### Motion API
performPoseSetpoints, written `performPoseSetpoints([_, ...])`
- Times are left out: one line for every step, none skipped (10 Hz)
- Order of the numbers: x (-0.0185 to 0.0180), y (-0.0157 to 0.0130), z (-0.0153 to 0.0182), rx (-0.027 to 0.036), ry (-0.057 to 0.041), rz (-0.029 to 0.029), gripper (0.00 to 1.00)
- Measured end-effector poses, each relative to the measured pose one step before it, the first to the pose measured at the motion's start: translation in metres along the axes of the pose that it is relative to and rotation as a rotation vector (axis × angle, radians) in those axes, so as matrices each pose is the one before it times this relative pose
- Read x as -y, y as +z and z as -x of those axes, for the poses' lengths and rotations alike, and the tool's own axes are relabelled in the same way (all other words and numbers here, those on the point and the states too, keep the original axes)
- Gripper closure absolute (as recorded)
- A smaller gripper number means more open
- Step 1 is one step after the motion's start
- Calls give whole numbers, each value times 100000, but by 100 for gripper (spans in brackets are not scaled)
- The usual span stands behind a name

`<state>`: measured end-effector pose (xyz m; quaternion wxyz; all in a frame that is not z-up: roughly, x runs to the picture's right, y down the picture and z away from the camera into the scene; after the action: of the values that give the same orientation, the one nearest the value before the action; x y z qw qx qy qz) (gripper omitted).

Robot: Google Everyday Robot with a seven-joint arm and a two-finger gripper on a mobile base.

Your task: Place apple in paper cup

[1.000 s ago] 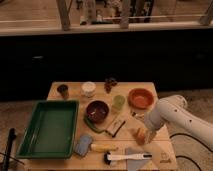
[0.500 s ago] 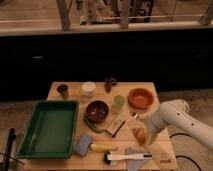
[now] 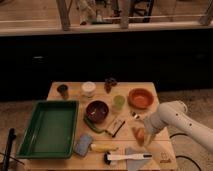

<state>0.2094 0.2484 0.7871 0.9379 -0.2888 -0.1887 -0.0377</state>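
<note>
Camera view: hung with gripper [image 3: 143, 131] right at apple [image 3: 138, 136] on table [image 3: 162, 152] front right, clamped or loose impossible to tell, well apart from paper cup [image 3: 88, 89] at back.

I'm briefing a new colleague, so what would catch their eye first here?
The white robot arm reaches in from the right, its pincer down at the apple near the table's front right. The green tray fills the left side; the paper cup stands at the back.
</note>
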Motion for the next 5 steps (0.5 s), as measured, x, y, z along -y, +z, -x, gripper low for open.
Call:
performPoseSetpoints([-12,99,34,148,-180,16,49])
performPoseSetpoints([48,-11,137,182,-318,-128,59])
performPoseSetpoints([-43,-184,70,6,-270,-162,71])
performPoseSetpoints([-71,-98,25,-22,-153,31,79])
performPoseSetpoints([-77,-79,57,47,-256,133,89])
